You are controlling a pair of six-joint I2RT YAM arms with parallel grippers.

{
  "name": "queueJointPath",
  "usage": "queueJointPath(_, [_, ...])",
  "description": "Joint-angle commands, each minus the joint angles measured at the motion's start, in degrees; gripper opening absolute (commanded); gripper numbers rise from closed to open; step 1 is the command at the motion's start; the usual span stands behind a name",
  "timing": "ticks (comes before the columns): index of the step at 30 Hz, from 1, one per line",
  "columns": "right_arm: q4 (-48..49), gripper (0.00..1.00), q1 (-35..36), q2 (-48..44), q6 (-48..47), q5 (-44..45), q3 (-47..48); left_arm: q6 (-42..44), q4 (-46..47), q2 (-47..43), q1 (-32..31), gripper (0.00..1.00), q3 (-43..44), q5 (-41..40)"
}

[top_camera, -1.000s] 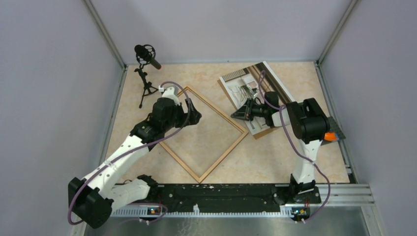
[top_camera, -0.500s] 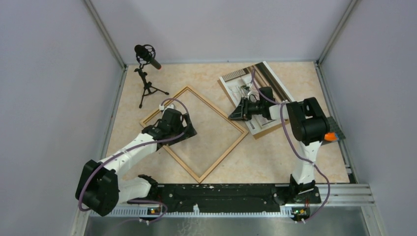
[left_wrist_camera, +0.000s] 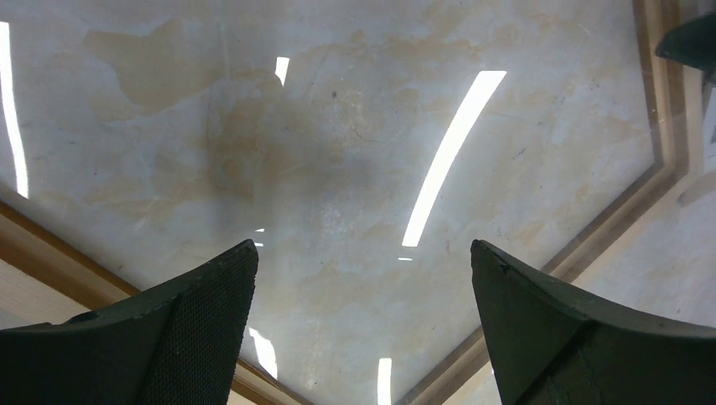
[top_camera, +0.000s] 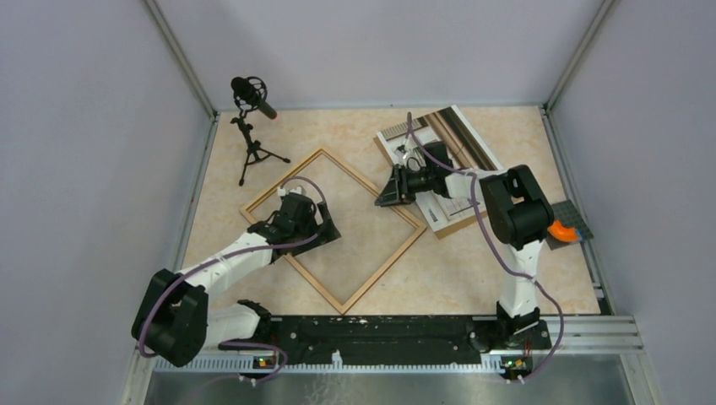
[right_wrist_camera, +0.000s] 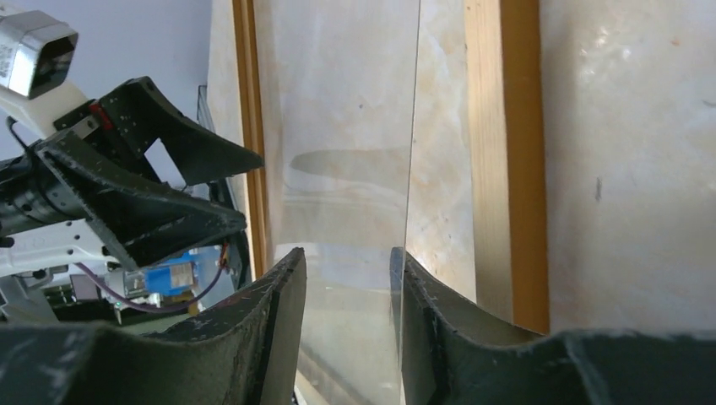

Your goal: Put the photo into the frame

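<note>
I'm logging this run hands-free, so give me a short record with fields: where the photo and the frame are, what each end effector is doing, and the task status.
frame: flat on the table, turned like a diamond, no print inside
photo: face up, right of the frame, partly under the right arm
left end effector: wide open, over the frame's interior
right end effector: jaws apart, closing on a clear pane, at the frame's far-right edge
other: microphone on tripod, far left
status: photo not yet in frame
</note>
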Motion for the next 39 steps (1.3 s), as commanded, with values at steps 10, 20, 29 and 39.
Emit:
queueJointPath(10, [12.31, 0.0, 2.27, -0.25, 1.19, 0.47, 0.05, 7.15, 1.33, -11.4, 0.14, 0.98, 4.85, 0.86])
queueJointPath(20, [31.22, 0.0, 1.69, -1.62, 9.75, -4.57, -5.99, 9.53, -0.66, -18.2, 0.12, 0.98, 9.45, -1.18])
queueJointPath(29, [44.68, 0.0, 0.26, 0.36, 20.89, -4.08, -7.61, 10.41, -1.47, -19.92, 0.15, 0.98, 10.71, -2.86])
queueJointPath(39, [55.03, 0.0, 0.12, 4.67, 29.8, -5.87, -7.22, 11.15, -1.48, -19.44, 0.12, 0.98, 11.35, -4.16])
